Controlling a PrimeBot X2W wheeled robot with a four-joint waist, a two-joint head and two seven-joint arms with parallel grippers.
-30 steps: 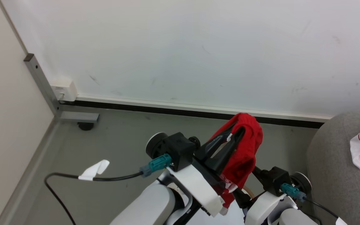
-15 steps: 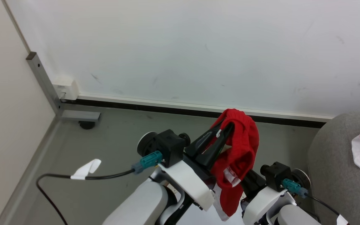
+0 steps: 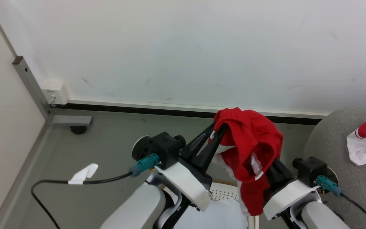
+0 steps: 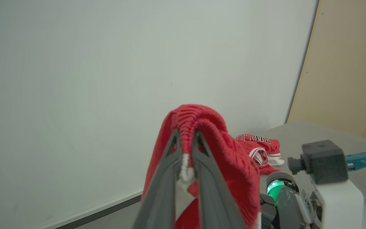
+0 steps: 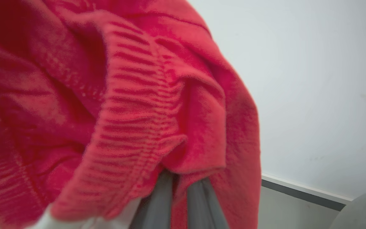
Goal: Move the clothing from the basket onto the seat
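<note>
A red garment (image 3: 249,143) with white trim hangs in the air between my two grippers. The left gripper (image 3: 217,129) is shut on its ribbed waistband by a white drawstring (image 4: 185,162). My right gripper (image 5: 183,187) is shut on another fold, and the cloth drapes over its fingers and hides the tips. A second red garment (image 4: 259,146) with BULLS lettering lies on the light-grey seat (image 3: 329,159) at the right. A perforated part of the cream-white basket (image 3: 221,191) shows low between my forearms.
A white wall (image 3: 186,47) with a dark baseboard stands close ahead, above a grey floor (image 3: 106,140). A metal post (image 3: 30,86) and a wall socket (image 3: 55,92) are in the left corner. A black cable (image 3: 52,183) with a white tag trails from my left wrist.
The head camera has shifted a little. My right arm has risen and moved right, so the red garment now spreads wider between both grippers. The left gripper keeps its hold.
</note>
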